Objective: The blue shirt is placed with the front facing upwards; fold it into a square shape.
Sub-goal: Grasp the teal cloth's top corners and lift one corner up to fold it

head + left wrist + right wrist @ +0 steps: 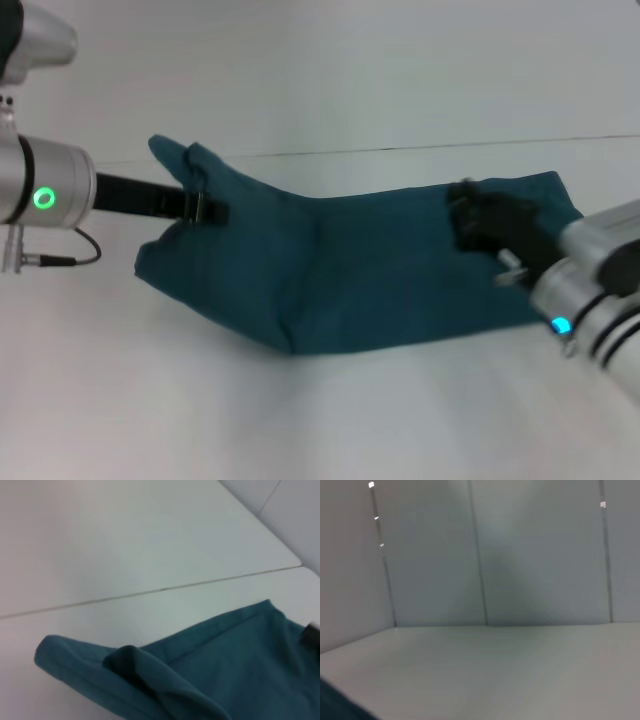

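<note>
Blue shirt (370,270), soft teal cotton, lying across the middle of the white desk (320,420) as a long band already doubled over, its near edge a rounded fold and its cloth creased and slack. No lettering or collar on view, presumably tucked inside the fold. On the near right, right tool (478,222), black and bulky, held above the shirt's right end from a silver arm with a blue light; fingers lost against the dark housing, so how far open cannot be told, but not clenched on the cloth. Probably passing over that end toward the shirt's middle. Farther left, left tool (197,196), slim and black on a silver arm with a green ring light, clamped onto the shirt's left end, the fabric bunched and lifted into a soft peak above the desk. Held high, most likely, to draw that end over toward the right for the next fold. In the left wrist view, same raised end seen close: a rolled hem, a dark hollow where the layers gape, a stitched seam along the far edge. Beyond, smooth matte desk running back to a thin dark joint line (470,147) and pale wall panels.
</note>
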`<state>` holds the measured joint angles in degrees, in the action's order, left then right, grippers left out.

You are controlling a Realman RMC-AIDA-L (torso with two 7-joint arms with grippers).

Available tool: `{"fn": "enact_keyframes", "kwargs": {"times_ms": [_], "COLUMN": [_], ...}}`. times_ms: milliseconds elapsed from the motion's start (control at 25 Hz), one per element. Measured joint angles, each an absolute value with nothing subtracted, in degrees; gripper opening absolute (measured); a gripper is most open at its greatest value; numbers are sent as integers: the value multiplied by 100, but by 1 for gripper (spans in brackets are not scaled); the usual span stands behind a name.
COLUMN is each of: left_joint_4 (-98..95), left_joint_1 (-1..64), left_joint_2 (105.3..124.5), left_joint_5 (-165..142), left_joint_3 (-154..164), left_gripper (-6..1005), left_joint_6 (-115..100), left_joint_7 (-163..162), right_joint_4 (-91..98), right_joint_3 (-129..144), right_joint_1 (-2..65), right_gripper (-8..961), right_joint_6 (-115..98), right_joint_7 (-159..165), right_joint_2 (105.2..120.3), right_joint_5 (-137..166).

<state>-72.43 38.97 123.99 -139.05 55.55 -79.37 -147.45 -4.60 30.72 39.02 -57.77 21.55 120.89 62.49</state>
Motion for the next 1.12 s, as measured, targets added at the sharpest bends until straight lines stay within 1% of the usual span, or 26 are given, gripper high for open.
{"fn": "enact_keyframes", "kwargs": {"times_ms": [280,360,560,680,760,960,1120], "left_joint_4": [-7687,-7798,-8174,-8346,-8445,-8520,-8465], "left_joint_1": [4012,4033,4054,4089,4119,4173,4154], "left_joint_2": [12380,12379,12371,12366,12366,12351,12336], "left_joint_5": [-13903,-13900,-13895,-13895,-13895,-13895,-13902], "left_joint_3": [5536,5505,5419,5305,5237,5185,5160], "left_gripper": [39,39,39,39,39,39,39], "left_joint_6": [-8254,-8333,-8516,-8630,-8701,-8748,-8730], "left_joint_7": [-14882,-14907,-14984,-14994,-14996,-14998,-14996], "right_joint_4": [-1428,-1570,-1867,-2032,-2206,-2362,-2363], "right_joint_3": [2670,2656,2568,2112,1340,354,-137], "right_joint_1": [4714,4974,5524,5659,5718,5663,5155], "right_gripper": [104,-1,1,2,3,5,6], "right_joint_6": [-5076,-4809,-4235,-4031,-3753,-3319,-3595], "right_joint_7": [1117,1063,1000,995,992,960,903], "right_joint_2": [12137,12148,12153,12154,12154,12142,12059], "right_joint_5": [6246,6246,6392,7054,7914,8663,8759]}}
